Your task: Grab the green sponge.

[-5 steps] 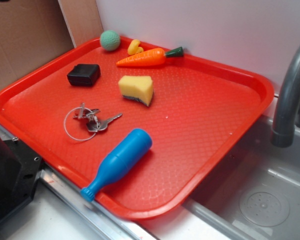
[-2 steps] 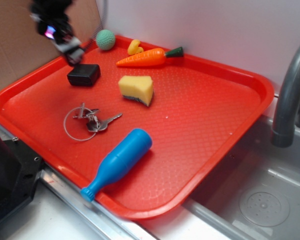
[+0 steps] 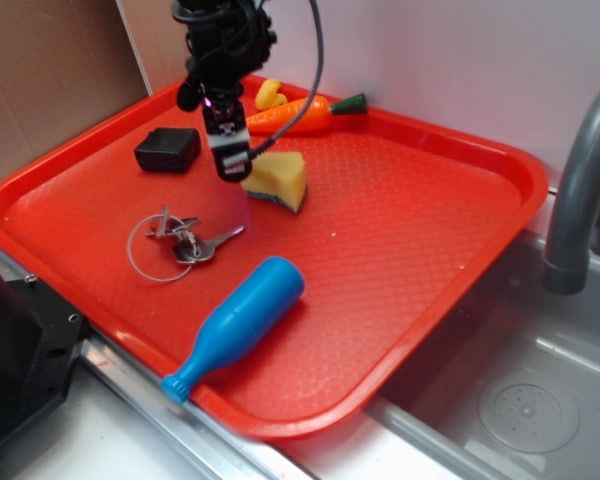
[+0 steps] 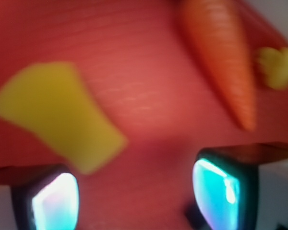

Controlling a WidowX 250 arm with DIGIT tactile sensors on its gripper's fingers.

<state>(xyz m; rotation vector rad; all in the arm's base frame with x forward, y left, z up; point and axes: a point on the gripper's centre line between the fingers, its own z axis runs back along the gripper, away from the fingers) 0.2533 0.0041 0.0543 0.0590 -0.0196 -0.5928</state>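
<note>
Red tray (image 3: 400,230), green sponge (image 3: 276,178) mid-tray, parted jaws (image 3: 230,160) beside it

Glossy red plastic tray (image 3: 410,240) with fine dimpled texture; porous matt foam green sponge (image 3: 277,177); shiny metal keys (image 3: 194,244); smooth blue plastic bottle (image 3: 235,327).

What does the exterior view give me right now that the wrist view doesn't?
Only the exterior shows part of the arm with the gripper hanging beside the sponge, plus the keys, blue bottle, black box, tray rim, faucet and sink.

Only the wrist shows the two fingertips spread apart over bare tray, with the sponge off to one side rather than between them.

Both show the sponge, the carrot and the small yellow piece on the red tray.
</note>
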